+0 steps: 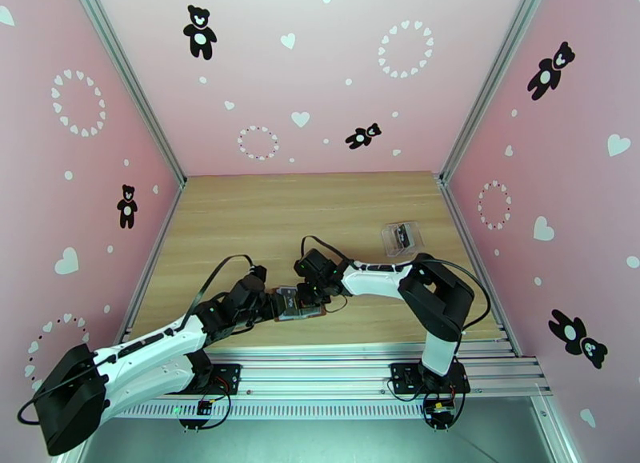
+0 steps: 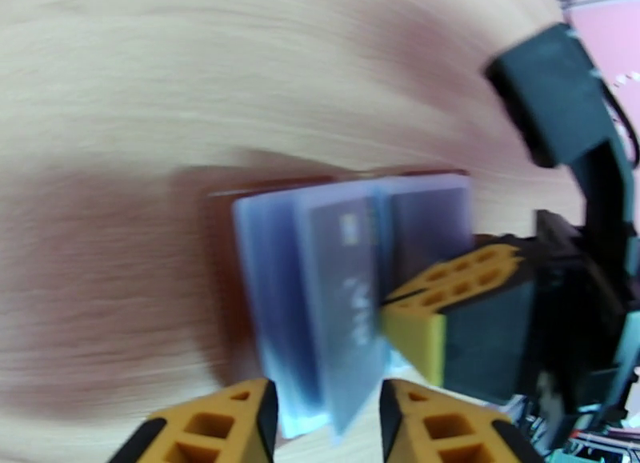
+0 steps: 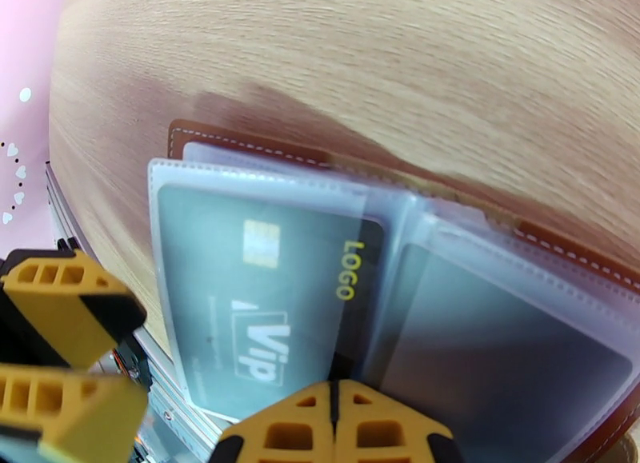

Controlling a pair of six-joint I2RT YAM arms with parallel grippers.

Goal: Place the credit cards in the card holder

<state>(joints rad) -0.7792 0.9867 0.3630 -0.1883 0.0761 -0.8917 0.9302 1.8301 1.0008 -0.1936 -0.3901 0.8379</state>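
Pink teddy-bear walls all round, wooden bench (image 1: 320,209), and the card holder (image 1: 298,306) lies spread open at the bench's 6 o'clock, right by the near edge, with both arms crowded over it. From above, its long axis runs roughly 9 to 3.

One credit card (image 3: 240,297) (grey, chip, "Vip" print) sits in a see-through pocket, on the 9 o'clock side of the fold in the right wrist view. In the left wrist view its long axis runs 12 to 6, chip end at 12 and the other end pointing at 6, in between the left fingers. Can't tell if it's fully seated.

Left tool (image 2: 328,413): jaws partway apart, straddling the card's near end with a gap either side, gripping nothing as far as I can see. Right tool (image 3: 336,421): fingers pinched together, tips pressing down on the pocket leaves by the fold, nothing between them.

My worry is that the pocket leaf is tilted up, not flat. If the left tool backs out crooked, a finger could snag the card and drag it back out. If the right tool lifts, the leaves could flop over or the holder could skid towards the edge.

The clear plastic box (image 1: 402,237), at 2 o'clock from the holder, has something dark inside that's too small to identify.
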